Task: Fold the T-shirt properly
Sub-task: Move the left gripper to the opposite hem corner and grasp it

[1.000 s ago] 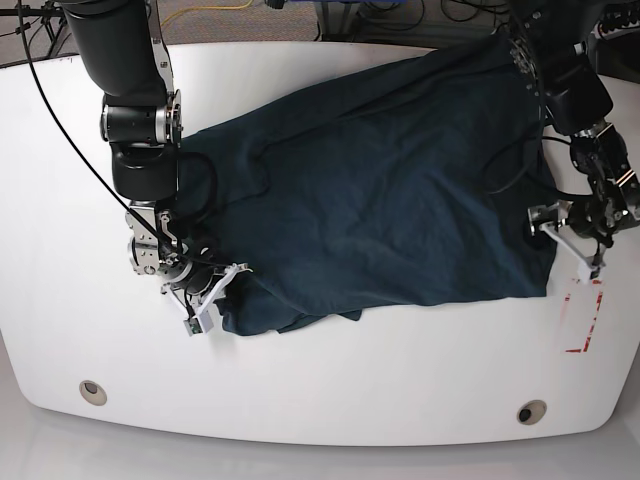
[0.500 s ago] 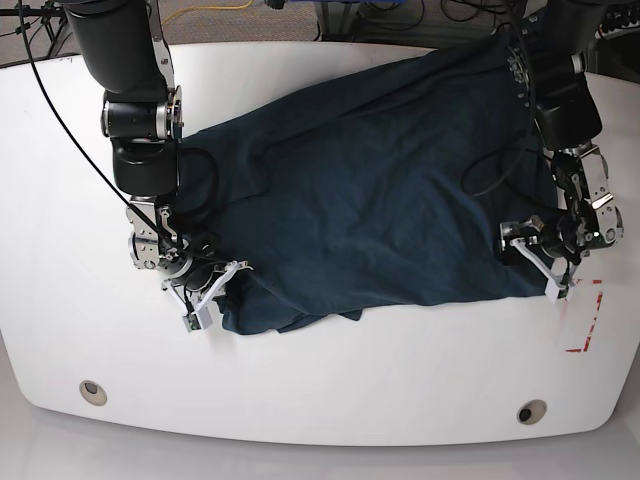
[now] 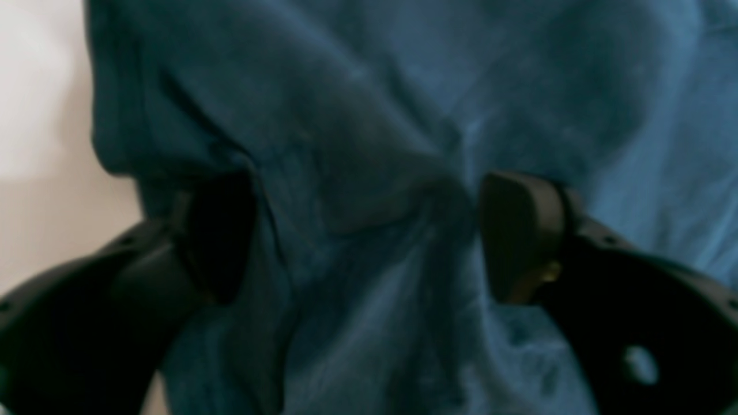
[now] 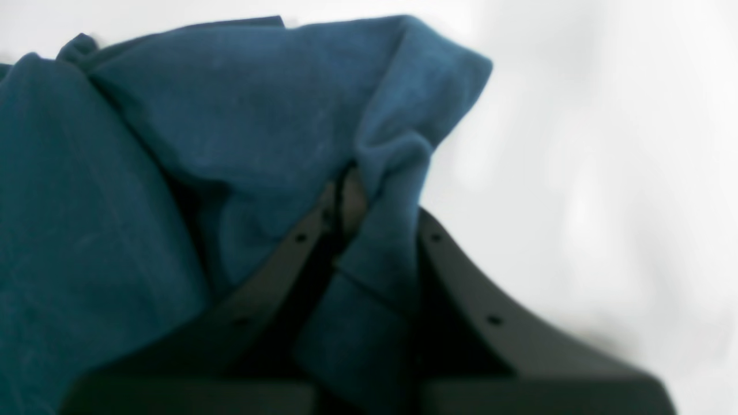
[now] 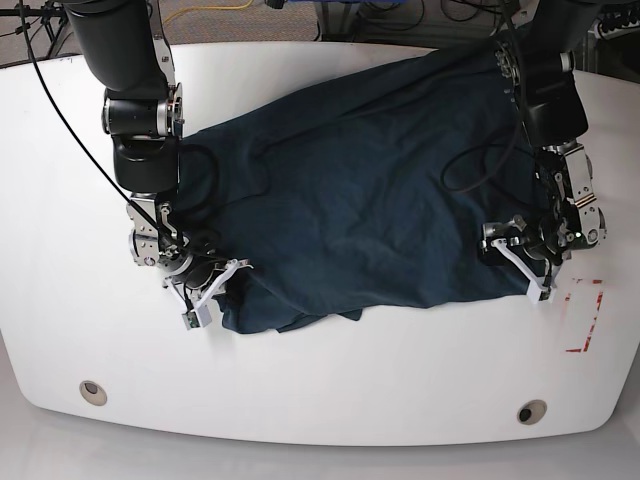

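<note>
T-shirt [image 5: 360, 190]: dark teal, spread rumpled over the middle of the white table [image 5: 60, 180], lower edge bunched near my right gripper.
My right gripper [image 5: 213, 285]: jaws pressed together, pinching a fold of shirt corner at the lower edge; cloth sits between the fingers [image 4: 323, 230] in the wrist view.
My left gripper [image 5: 520, 258]: jaws spread wide, a raised ridge of shirt fabric between the pads [image 3: 513, 230]; not clamped on it.
Red tape marks [image 5: 588, 315]: on the table, just beside my left gripper.

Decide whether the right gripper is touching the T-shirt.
Touching. The right wrist view shows the right gripper shut on a fold of the T-shirt.
</note>
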`<action>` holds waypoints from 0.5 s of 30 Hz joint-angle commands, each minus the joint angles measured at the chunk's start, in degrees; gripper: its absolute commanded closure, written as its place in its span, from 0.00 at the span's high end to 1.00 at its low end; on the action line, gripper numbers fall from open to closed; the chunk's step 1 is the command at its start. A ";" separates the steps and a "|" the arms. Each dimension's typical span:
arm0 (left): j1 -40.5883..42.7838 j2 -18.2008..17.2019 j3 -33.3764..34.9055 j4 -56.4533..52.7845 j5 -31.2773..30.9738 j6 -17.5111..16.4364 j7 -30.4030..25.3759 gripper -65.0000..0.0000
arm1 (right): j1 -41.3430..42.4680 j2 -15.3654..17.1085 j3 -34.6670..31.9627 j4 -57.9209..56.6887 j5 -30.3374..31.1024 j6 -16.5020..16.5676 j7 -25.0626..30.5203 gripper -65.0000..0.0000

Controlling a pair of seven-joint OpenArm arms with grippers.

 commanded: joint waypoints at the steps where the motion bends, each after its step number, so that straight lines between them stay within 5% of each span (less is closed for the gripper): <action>1: -1.51 -0.95 -0.17 1.14 -0.24 -0.23 -0.67 0.62 | 1.17 0.43 0.08 0.57 -0.71 0.42 -0.98 0.01; 8: -1.51 -1.04 -0.17 1.49 -0.41 -0.23 -0.67 0.05 | 1.17 0.43 0.08 0.57 -0.71 0.42 -0.98 0.01; 15: -1.51 -1.22 -0.17 5.98 -0.41 -3.49 2.50 0.02 | 1.17 0.43 0.08 0.57 -0.71 0.42 -0.98 0.01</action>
